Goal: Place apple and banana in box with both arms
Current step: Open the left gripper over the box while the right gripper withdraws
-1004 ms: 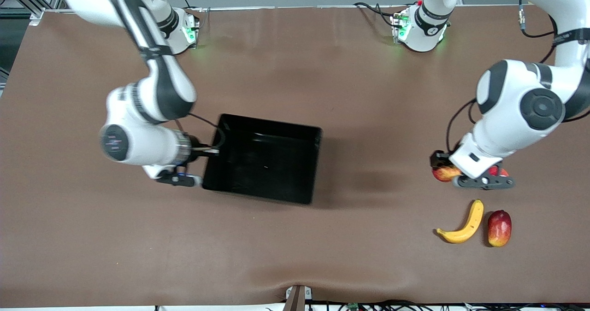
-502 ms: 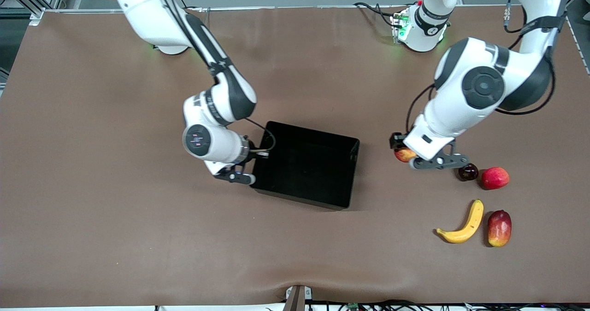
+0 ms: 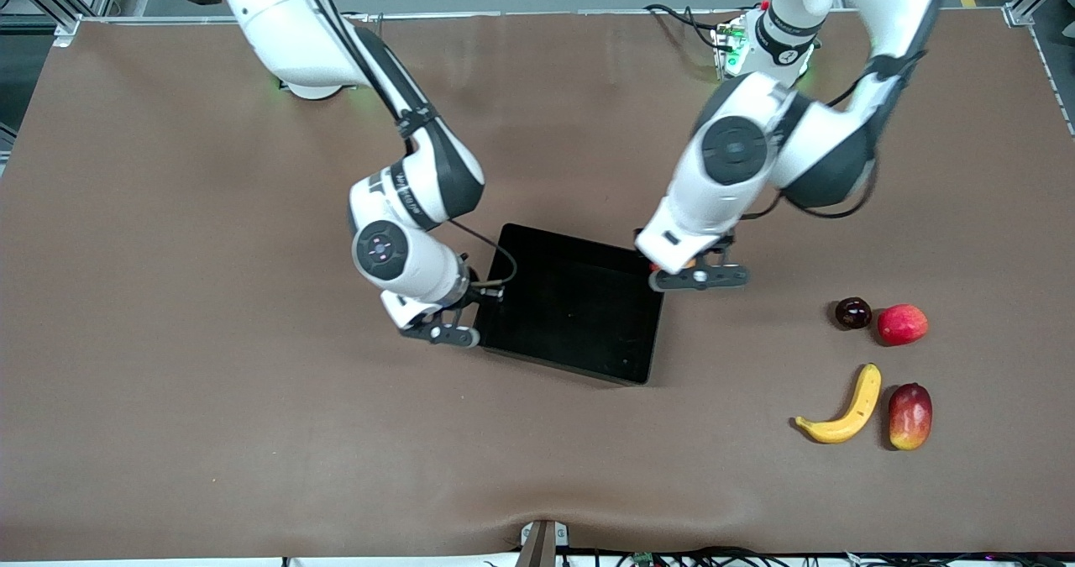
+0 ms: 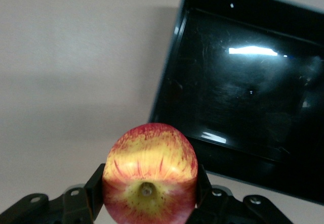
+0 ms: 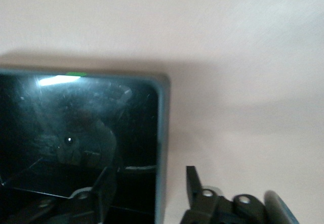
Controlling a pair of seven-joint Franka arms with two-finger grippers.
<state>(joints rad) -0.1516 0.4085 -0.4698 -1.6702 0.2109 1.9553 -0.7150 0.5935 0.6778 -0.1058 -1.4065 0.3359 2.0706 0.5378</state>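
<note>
The left hand (image 3: 690,271) hung over the box's (image 3: 579,332) edge toward the left arm's end of the tabletop (image 3: 210,433), its fingers clamped on the apple (image 4: 150,180). The right hand (image 3: 460,319) appeared to straddle the box's wall at the right arm's end, one finger (image 5: 194,186) outside. The banana (image 3: 842,408) lay well apart from the box, toward the left arm's end.

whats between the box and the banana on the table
Nothing: in the front view, only bare brown tabletop lies between the box and the banana. The left gripper, holding the apple, hangs over the box's edge.
</note>
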